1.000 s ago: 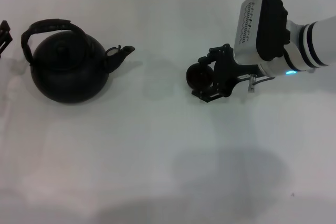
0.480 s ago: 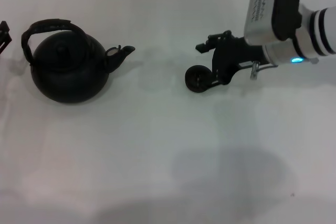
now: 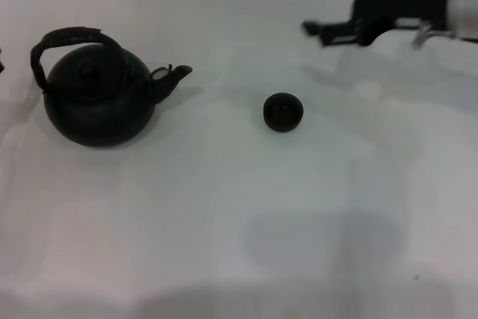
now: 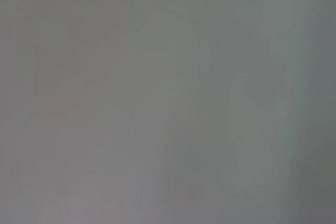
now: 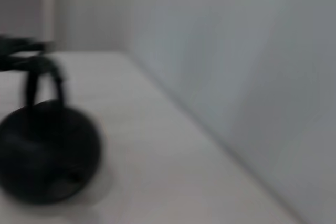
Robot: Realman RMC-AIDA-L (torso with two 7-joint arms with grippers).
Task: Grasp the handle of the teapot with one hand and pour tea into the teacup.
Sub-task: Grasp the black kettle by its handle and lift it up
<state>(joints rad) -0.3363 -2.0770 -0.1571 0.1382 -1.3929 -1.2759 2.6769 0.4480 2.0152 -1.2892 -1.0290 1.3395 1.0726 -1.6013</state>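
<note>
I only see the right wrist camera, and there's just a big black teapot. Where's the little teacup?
Observer: The teacup stands alone on the table, to the robot's right of the teapot and apart from it.
Operator: Is the spout pointing at it?
Observer: Yes, the spout points toward the teacup's side.
Operator: Where's the right gripper?
Observer: The right gripper is at the far right of the table, open and empty, away from the teacup.
</note>
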